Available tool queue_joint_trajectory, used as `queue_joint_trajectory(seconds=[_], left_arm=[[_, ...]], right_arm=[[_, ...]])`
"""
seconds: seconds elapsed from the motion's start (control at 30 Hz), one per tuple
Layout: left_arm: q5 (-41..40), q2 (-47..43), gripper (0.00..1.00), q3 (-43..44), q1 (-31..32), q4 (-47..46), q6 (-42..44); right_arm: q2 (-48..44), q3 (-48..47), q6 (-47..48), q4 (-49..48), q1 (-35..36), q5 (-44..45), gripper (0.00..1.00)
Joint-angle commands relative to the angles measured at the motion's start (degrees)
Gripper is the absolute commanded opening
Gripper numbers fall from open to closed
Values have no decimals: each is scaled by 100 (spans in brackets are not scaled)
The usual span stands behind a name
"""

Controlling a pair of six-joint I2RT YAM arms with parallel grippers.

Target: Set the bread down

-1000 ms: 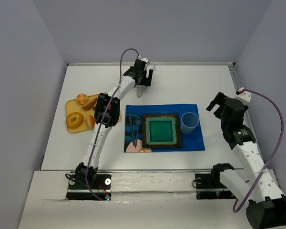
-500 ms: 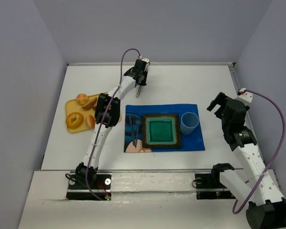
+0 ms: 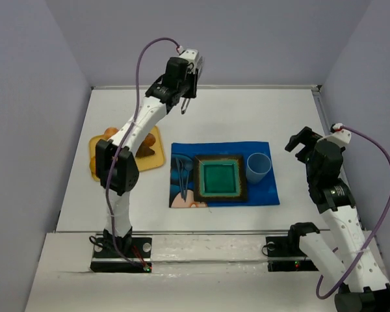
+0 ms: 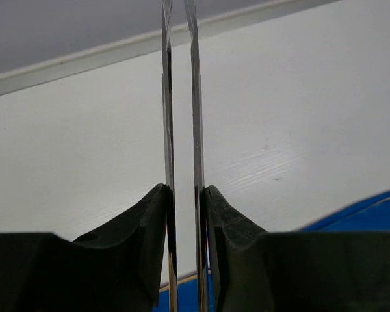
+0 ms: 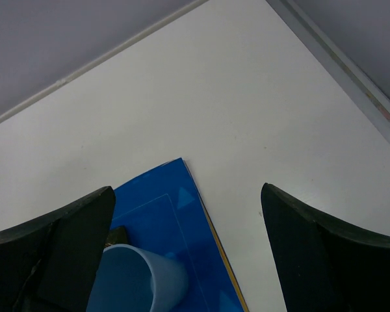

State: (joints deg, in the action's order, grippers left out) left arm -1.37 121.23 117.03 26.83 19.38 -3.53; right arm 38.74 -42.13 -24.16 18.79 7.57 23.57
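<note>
Your table [image 3: 247, 110] as it stands: the mat [image 3: 260, 192] lies at centre, with the dish [image 3: 219, 178] on its middle and the cup [image 3: 258, 166] on it just right of the dish. The tray [image 3: 155, 159] sits just left of the mat with the bread [image 3: 109, 134] on it, largely hidden under your left arm. Your left gripper [image 3: 184, 107] is over the far side of the table, behind the mat. Your right gripper [image 3: 300, 140] is to the right of the cup.
</note>
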Motion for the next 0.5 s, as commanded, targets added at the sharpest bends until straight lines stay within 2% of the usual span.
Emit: queue_joint_trajectory(seconds=[0.0,0.1,0.2,0.3,0.33,0.47], left_arm=[[277,-1400,39,-1086,68,-487,-586],[207,-2242,44,-2583,77,-821,-1051],[198,-3156,46,-3465,121,-1006,-1570],[-451,-4357,47,-4729,261,-883,-2184],[-452,-4362,48,-4951,305,-831,-2309],[-926,-5696,53,-5594,332,-50,-2942]], right_arm=[[-148,64,96,-279,-10,-28,99],[-227,91,79,-279,-10,-19,99],[-227,91,87,-288,-10,-2,99],[-139,73,78,-279,-10,-28,99],[-113,56,78,-288,-10,-28,99],[63,29,61,-288,-10,-98,99]])
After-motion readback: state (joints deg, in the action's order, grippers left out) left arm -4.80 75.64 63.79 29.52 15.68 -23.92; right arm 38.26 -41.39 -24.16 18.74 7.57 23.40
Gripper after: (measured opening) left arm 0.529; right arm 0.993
